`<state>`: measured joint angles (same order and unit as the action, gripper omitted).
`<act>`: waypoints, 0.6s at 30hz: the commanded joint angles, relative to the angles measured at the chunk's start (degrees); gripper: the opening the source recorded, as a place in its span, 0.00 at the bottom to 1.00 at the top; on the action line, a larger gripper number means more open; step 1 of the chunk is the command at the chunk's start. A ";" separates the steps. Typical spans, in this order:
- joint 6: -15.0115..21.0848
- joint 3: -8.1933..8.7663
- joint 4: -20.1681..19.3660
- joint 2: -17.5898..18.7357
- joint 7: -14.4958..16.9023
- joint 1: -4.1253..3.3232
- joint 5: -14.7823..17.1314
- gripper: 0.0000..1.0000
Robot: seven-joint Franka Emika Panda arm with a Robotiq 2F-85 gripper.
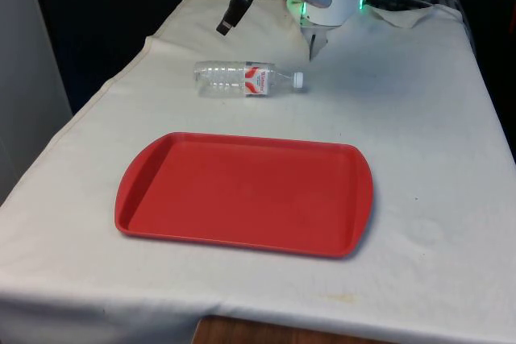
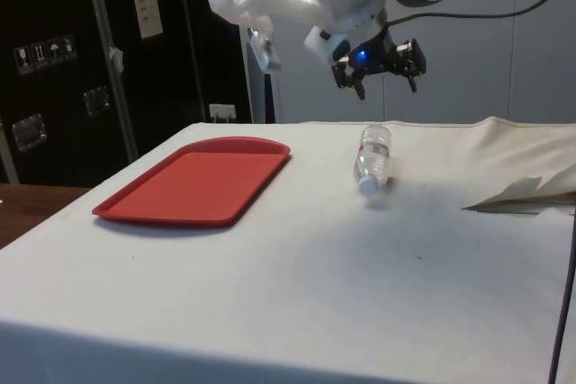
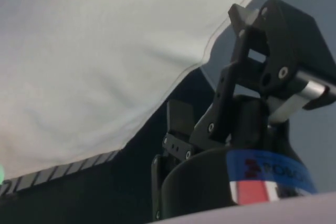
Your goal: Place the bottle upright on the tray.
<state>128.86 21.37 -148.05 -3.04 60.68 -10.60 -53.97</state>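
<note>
one clear bottle [image 1: 246, 79] lay on its side on the white cloth [image 1: 419, 151], white cap toward the front view's right, just beyond the far edge of the red tray [image 1: 242, 195] and not touching it. i saw nothing resting on the tray and nothing between the two. the gripper [image 2: 379, 72] hung in the air above the bottle and well off the cloth, its fingers spread apart and holding nothing. a fold of cloth [image 2: 522, 193] rose near the table's far end.

Only readable text is "ROBO…" on the gripper's blue band: bottle [image 1: 246, 78] label shows red-white print, illegible; cabinet stickers [image 2: 145, 5] at 10 o'clock in side view, illegible.
</note>
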 commanded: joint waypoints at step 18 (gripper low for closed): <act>-3.95 -0.97 0.57 0.29 -3.04 -0.17 -2.81 1.00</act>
<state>124.90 20.45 -147.59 -2.81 57.87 -10.77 -56.61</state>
